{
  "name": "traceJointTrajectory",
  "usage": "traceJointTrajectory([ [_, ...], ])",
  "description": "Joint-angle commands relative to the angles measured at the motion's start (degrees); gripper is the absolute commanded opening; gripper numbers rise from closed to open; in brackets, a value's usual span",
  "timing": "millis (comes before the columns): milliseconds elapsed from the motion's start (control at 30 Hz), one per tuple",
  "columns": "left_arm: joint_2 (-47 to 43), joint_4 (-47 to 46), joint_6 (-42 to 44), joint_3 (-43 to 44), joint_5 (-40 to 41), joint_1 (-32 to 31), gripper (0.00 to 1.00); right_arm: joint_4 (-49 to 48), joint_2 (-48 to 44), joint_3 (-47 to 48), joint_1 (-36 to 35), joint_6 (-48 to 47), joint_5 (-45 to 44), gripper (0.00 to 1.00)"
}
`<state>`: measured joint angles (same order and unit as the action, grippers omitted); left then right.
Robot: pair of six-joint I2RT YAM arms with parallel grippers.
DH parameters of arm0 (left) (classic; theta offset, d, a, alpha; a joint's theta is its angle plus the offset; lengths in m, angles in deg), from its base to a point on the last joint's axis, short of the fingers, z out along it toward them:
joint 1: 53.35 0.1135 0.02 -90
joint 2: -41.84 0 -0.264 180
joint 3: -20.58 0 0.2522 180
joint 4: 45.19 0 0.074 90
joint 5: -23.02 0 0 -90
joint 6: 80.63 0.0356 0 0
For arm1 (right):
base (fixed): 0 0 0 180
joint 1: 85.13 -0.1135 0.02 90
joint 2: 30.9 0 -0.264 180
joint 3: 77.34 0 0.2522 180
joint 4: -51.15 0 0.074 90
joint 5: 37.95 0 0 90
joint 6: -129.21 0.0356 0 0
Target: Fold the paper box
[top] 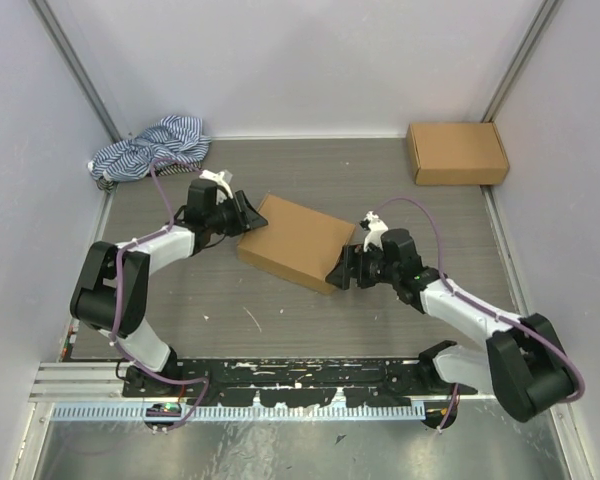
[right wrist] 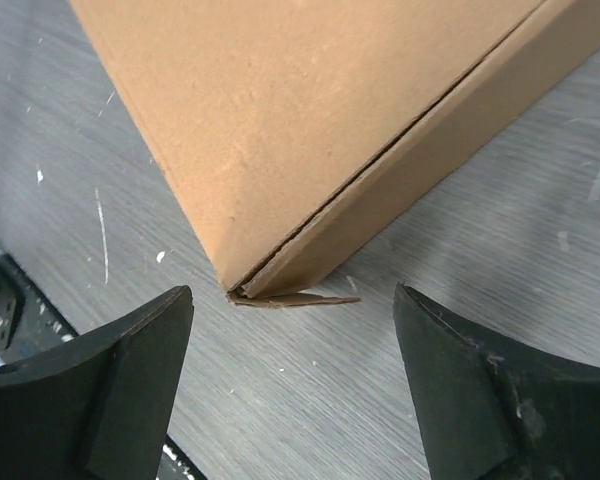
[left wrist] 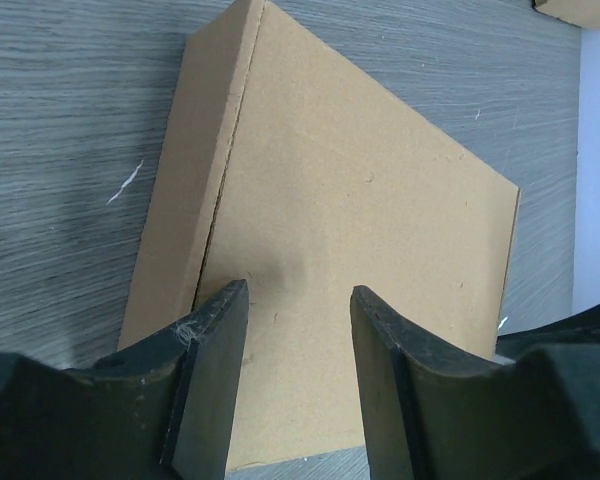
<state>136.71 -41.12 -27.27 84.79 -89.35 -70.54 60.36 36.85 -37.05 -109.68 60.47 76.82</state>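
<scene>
The paper box [top: 295, 240] lies closed and flat on the table, turned at an angle between my two arms. My left gripper [top: 248, 212] is at the box's far-left corner. In the left wrist view its jaws stand open over the lid [left wrist: 360, 180], with nothing clamped between the fingertips [left wrist: 220, 310]. My right gripper [top: 342, 270] is at the box's near-right corner. In the right wrist view it is open wide, and that corner [right wrist: 280, 110] sits just beyond the fingers. A small cardboard tab [right wrist: 300, 298] pokes out from under the corner onto the table.
A second brown cardboard box [top: 457, 152] sits at the back right against the wall; its corner [left wrist: 580, 6] shows in the left wrist view. A blue-and-white striped cloth [top: 150, 148] is bunched at the back left. Walls enclose the table on three sides.
</scene>
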Motion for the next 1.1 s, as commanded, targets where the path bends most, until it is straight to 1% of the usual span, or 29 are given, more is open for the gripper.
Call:
traceJointTrajectory([
  [0,-0.19,4.77,2.46,0.51,1.91,-0.15,0.53,4.08,-6.08,3.97,-0.27,-2.58,-9.17,0.87],
  [67,-1.32,5.02,2.94,0.72,1.57,-0.37,0.53,4.35,-5.89,5.24,-0.24,-3.94,-8.27,0.87],
  [167,-1.92,4.95,3.56,1.8,-0.36,-0.7,0.53,3.31,-3.1,7.17,-0.56,-5.71,-3.48,0.87],
  [267,-1.23,5.83,4.56,3.18,-1.42,-0.79,0.53,1.59,0.55,8.18,-3.24,-7.46,-1.26,0.86],
  [333,-0.46,6.76,5.05,4.16,-1.6,-0.85,0.53,2.39,2.65,9.29,-6.26,-9.03,-2.0,0.85],
  [500,1.43,7.62,5.34,4.64,-1.71,-0.89,0.53,6.29,4.92,11.27,-12.78,-10.67,-8.48,0.83],
  [700,2.39,9.59,6.06,5.53,-0.62,-1.65,0.53,10.12,4.39,11.97,-16.42,-10.02,-11.36,0.79],
  [800,3.06,10.83,6.57,6.11,0.02,-1.8,0.53,12.07,4.41,12.47,-17.82,-9.77,-10.88,0.75],
  [867,3.27,11.01,6.67,6.07,0.27,-1.88,0.53,12.1,4.5,12.44,-18.36,-9.61,-9.85,0.7],
  [1000,3.67,11.06,6.62,6.06,0.51,-2.06,0.53,9.56,5.34,11.08,-18.56,-8.75,-7.6,0.61],
  [1067,3.81,11.17,6.75,5.98,0.63,-2.14,0.53,7.92,6.2,10.26,-18.51,-8.4,-5.77,0.55],
])
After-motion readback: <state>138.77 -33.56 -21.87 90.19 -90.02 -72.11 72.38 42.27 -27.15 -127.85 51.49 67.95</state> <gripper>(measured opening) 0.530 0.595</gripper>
